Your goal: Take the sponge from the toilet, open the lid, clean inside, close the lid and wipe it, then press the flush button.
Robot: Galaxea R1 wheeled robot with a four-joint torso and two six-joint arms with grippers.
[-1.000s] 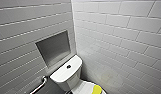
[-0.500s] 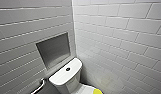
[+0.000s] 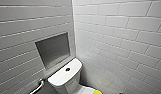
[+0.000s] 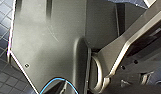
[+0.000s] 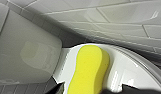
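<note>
The white toilet's tank (image 3: 64, 76) stands in the tiled corner, with a dark round flush button (image 3: 67, 69) on its top. A sliver of the yellow sponge (image 3: 98, 92) peeks in at the head view's lower edge. In the right wrist view the sponge (image 5: 89, 67) lies flat on the closed white lid (image 5: 126, 72), beside the tank (image 5: 26, 52). My right gripper (image 5: 94, 89) hovers close over the sponge, open, with a dark fingertip (image 5: 58, 88) showing on each side of it. Nothing is held.
Grey tiled walls meet in the corner right behind the toilet. A recessed niche (image 3: 53, 48) sits in the left wall above the tank, and a metal grab rail (image 3: 38, 86) lies low on that wall. The left wrist view shows dark floor tiles (image 4: 3, 75) beside the robot's own body.
The whole head picture has shifted slightly, so the toilet sits a little lower in it; the camera moved. Nothing in the scene itself has moved.
</note>
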